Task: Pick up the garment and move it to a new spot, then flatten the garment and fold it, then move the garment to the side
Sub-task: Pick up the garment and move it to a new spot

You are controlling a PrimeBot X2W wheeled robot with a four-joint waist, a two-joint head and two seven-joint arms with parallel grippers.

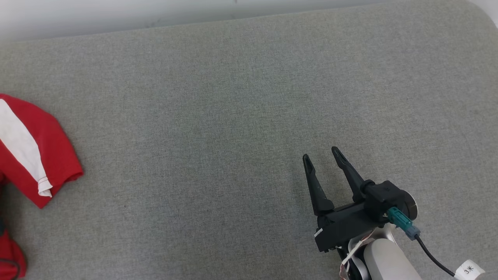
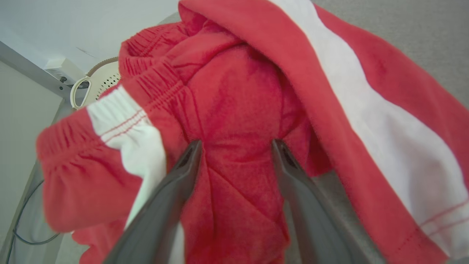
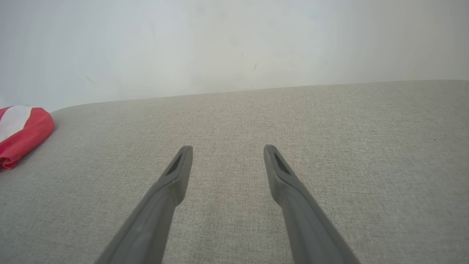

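Has the red-and-white garment (image 1: 35,151) crumpled at the left edge of the head frame, on the grey table (image 1: 233,97). Holds the right gripper (image 1: 320,153) at lower right, fingers apart. Sets the left gripper (image 2: 237,142) at lower centre of its wrist frame, fingers spread (red fabric bunched between them, unclamped).

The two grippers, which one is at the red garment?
The left gripper: it is open right at the red garment, while the right gripper sits open over the grey surface.
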